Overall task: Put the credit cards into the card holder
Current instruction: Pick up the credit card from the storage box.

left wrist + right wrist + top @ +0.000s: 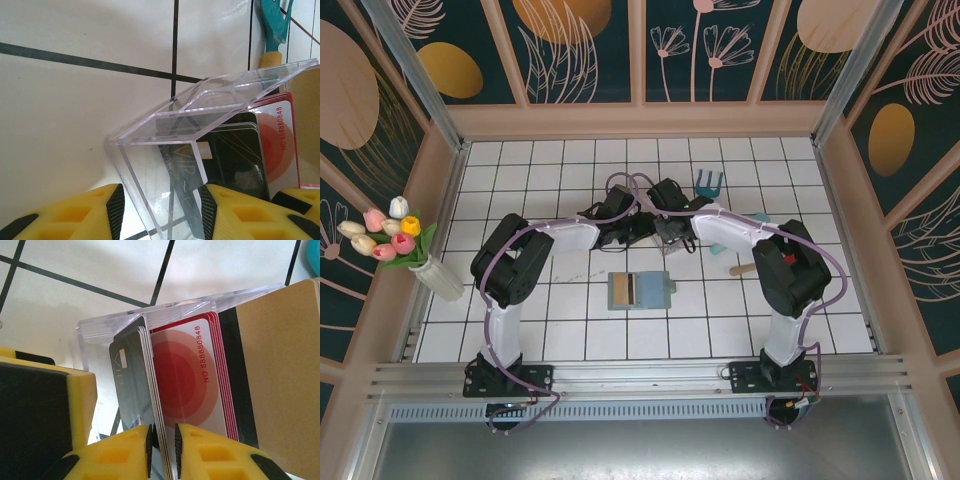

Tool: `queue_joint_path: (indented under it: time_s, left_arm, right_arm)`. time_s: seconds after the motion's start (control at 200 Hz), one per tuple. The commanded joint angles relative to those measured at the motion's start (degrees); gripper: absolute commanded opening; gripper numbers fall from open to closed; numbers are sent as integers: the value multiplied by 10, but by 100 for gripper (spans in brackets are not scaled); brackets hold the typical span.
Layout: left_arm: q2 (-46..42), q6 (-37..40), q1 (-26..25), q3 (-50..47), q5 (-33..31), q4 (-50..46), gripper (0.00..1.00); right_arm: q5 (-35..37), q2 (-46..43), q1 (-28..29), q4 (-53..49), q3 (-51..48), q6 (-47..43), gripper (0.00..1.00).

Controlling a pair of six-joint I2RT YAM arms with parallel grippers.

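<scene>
The right claw [162, 447] is clamped on the edge of a few dark credit cards [131, 375], which stand on edge in a clear tray [97, 332]; just right of them stand the red cards [187, 385], then a black one, then a tan card [280, 365]; the left claw [161, 212] straddles a corner of the tray with its jaws apart, and I cannot tell whether they pinch it; the card holder [638, 292] lies open and flat on the tiled table [560, 330], nearer than both claws, between the two arms.
</scene>
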Motion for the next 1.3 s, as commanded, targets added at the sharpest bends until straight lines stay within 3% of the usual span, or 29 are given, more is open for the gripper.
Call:
queue_joint_path:
  time_s: [0.0,0.671,1.016,1.291]
  left_arm:
    - [-5,0,3,-13,-9,-25,46]
    - [-1,2,3,-11,-6,-27,45]
    - [-2,2,3,-11,-5,-27,45]
    - [-2,3,3,-11,-5,-28,45]
  right_arm:
    - [15,-19,2,-6,-7,-10,19]
    - [51,-27,1,-21,-6,-10,22]
    - [43,-31,0,-21,-8,-9,17]
    - [-1,-38,-4,-16,-11,-6,0]
